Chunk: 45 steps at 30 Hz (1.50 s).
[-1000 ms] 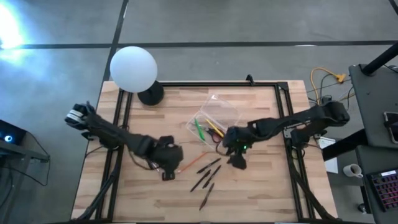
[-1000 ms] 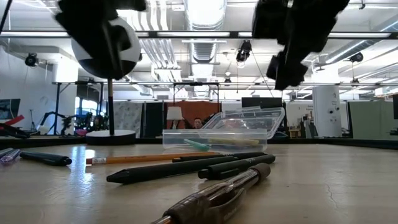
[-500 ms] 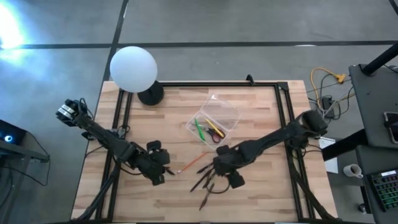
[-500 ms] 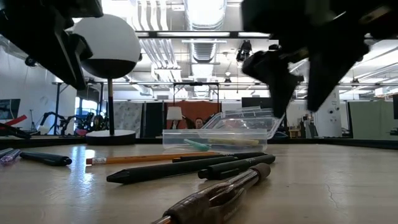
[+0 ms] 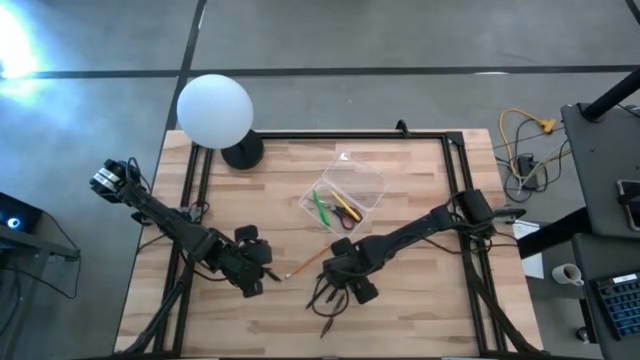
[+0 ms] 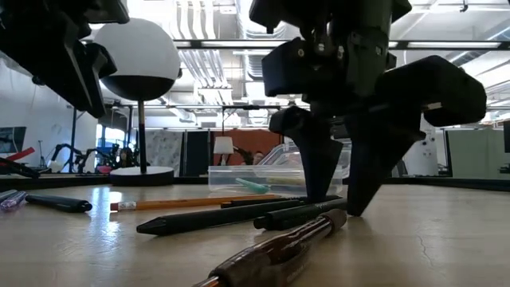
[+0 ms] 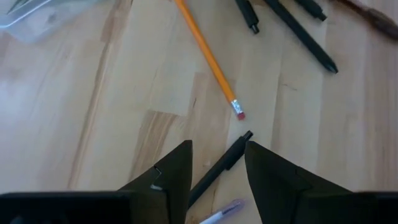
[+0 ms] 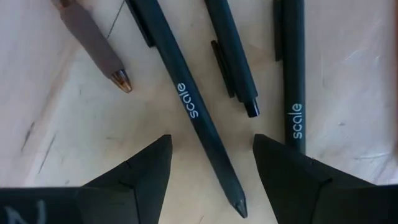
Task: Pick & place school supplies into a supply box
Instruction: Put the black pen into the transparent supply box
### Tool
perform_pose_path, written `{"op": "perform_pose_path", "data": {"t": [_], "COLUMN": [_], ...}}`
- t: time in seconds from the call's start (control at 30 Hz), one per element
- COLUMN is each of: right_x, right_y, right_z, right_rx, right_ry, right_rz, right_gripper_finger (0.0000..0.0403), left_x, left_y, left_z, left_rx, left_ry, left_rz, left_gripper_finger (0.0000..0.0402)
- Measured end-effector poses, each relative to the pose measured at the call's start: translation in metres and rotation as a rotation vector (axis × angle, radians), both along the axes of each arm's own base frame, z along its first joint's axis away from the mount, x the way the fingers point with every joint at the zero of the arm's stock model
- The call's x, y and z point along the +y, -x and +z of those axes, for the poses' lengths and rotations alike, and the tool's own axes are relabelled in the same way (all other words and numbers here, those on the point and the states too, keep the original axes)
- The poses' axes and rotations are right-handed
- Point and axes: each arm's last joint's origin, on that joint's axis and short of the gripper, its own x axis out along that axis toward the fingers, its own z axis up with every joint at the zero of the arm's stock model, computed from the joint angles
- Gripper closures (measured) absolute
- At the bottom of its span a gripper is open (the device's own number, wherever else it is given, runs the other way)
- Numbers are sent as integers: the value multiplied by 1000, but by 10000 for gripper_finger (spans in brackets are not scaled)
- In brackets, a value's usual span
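My right gripper (image 8: 211,174), fingers spread and grasping nothing, straddles a dark pen (image 8: 193,112) marked "scale", somewhat toward the front from the table's (image 5: 420,310) middle.

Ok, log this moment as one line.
right gripper: open, straddling dark pen | left gripper: open, over another pen | box: holds some supplies

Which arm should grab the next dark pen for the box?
Right, probably. The right gripper is open and down at the table, straddling a dark pen in the cluster. The left gripper, also open, hangs above another black pen, farther from the box.
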Motion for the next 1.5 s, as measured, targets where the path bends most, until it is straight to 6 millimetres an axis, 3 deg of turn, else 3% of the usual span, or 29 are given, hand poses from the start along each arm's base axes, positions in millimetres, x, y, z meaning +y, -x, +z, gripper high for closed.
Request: {"op": "perform_pose_path", "data": {"t": [0.23,0.6,0.77,0.97,1.07,1.17,1.33,1.4,1.5], "right_x": [0,-3,-5,-1,-1,-13,-54,-78,-113], "right_y": [0,4,6,19,25,37,48,46,39], "right_z": [-8,-15,-15,8,44,79,107,109,94], "right_rx": [24,53,114,166,72,-61,-220,-270,-319], "right_ry": [-4,-35,-120,-208,-261,-242,-233,-237,-220], "right_rz": [-38,-57,-140,-280,-357,-509,-895,-1046,-1248], "right_gripper_finger": [202,372,384,388,388,389,389,389,389], "left_x": [3,8,8,8,8,8,9,10,10], "left_y": [5,12,12,12,12,12,12,12,12], "left_z": [-3,-6,-6,-6,-6,-6,-7,-7,-7], "left_rx": [58,136,136,136,131,122,116,115,111], "left_ry": [-37,-87,-87,-88,-96,-110,-130,-132,-138], "left_rz": [0,0,0,0,5,12,20,22,24], "left_gripper_finger": [270,270,270,270,270,270,270,270,270]}}
